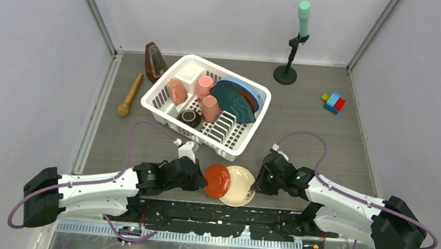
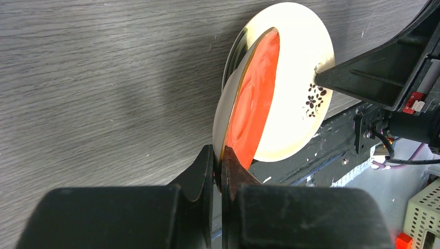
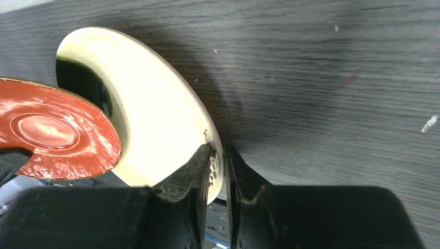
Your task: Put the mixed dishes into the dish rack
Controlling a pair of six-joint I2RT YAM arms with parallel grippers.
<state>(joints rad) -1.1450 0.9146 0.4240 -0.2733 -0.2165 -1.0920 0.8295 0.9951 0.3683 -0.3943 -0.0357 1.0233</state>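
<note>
Dish rack (image 1: 158, 102) sits mid-table, set at an angle.

Inside it:
- three pink mugs (image 1: 204, 86) in the middle
- brown bowl (image 1: 190, 118) at the near side, beside the plate dividers (image 1: 225, 128)
- dark teal plate (image 1: 235, 103) leaning at the right end, light blue plate (image 1: 256, 92) just behind it
- square cutlery cup (image 1: 189, 73) in the far-left corner; can't tell if it holds anything

Both saucers are outside the rack, near the table's front edge.
- Left gripper (image 2: 218, 158) has its jaws clenched on the rim of the red saucer (image 2: 251, 104).
- Right gripper (image 3: 218, 155) has its jaws slightly open around the rim of the cream saucer (image 3: 150, 119).
- Red overlaps cream's left part. The right wrist view shows a shadowed gap between them.

Metronome (image 1: 154, 61) and a wooden pestle (image 1: 130, 94) are left of the rack. Toy blocks (image 1: 333, 102) are well off to the right.
</note>
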